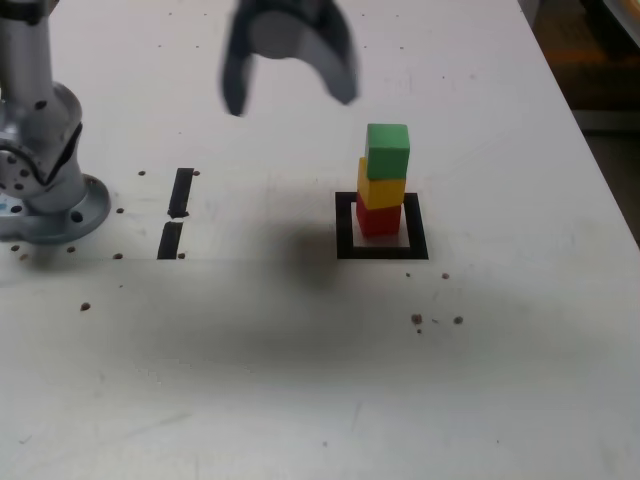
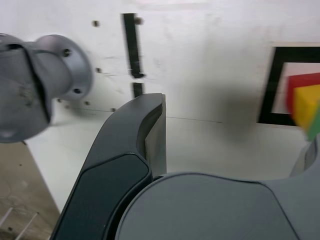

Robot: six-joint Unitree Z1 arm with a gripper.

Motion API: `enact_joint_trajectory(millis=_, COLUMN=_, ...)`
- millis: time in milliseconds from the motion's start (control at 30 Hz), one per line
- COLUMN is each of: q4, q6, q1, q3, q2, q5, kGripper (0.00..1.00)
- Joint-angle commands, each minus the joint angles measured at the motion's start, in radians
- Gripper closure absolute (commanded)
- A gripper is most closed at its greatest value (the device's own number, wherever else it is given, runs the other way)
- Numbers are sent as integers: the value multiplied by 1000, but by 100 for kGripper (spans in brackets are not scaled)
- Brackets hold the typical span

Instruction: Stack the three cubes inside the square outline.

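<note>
Three cubes stand stacked inside the square outline [image 1: 383, 226]: a red cube [image 1: 378, 219] at the bottom, a yellow cube [image 1: 382, 189] on it and a green cube [image 1: 387, 150] on top, each turned a little off the one below. My gripper [image 1: 290, 97] hangs open above the table, to the exterior view's left of the stack and apart from it, holding nothing. The wrist view shows the square outline [image 2: 274, 82], the red cube [image 2: 300, 85], the yellow cube [image 2: 306, 106] and a sliver of the green cube [image 2: 315, 127] at the frame's edge.
The arm's grey base [image 1: 45, 170] stands at the exterior view's left. Two short black strips [image 1: 176, 212] lie between the base and the outline. Small dark specks [image 1: 418, 320] dot the white table. The table's edge runs down the exterior view's right.
</note>
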Motion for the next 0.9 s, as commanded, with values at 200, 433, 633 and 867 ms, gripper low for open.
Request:
enact_joint_trajectory(millis=200, q4=-152, q6=10, q1=43, q3=383, q2=-218, q5=-26, kGripper=0)
enact_joint_trajectory(millis=433, q4=-283, q6=36, q1=63, q3=554, q2=-238, q5=-55, kGripper=0)
enact_joint_trajectory(millis=633, q4=-355, q6=45, q1=66, q3=629, q2=-272, q5=-73, kGripper=0)
enact_joint_trajectory(millis=867, q4=-382, q6=45, q1=68, q3=672, q2=-302, q5=-77, kGripper=0)
